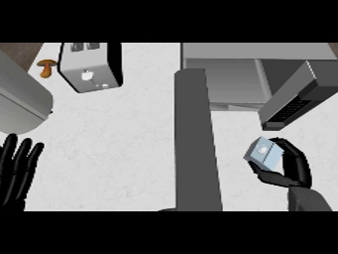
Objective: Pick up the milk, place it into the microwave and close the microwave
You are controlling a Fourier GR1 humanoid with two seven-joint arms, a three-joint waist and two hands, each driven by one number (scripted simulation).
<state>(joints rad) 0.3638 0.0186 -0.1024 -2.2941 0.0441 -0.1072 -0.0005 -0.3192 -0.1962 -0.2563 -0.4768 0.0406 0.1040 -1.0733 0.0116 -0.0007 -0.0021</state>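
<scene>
A small pale blue milk carton [264, 153] is held above the counter at the right, with my right hand [290, 167] curled round it from the right and below. The grey microwave [230, 74] stands at the back right, its cavity facing me. Its door [302, 94] is swung open at its left, towards me, and its keypad panel is just beyond the carton. My left hand [9, 171] rests open at the lower left edge, fingers straight and pointing up.
A silver toaster [91, 67] stands at the back left, with a brown mushroom [47, 68] to its left. A large grey rounded body [10, 96] fills the left side. The microwave's open door, seen as a dark grey upright bar [197, 141], runs down the view's middle over the white counter [120, 144].
</scene>
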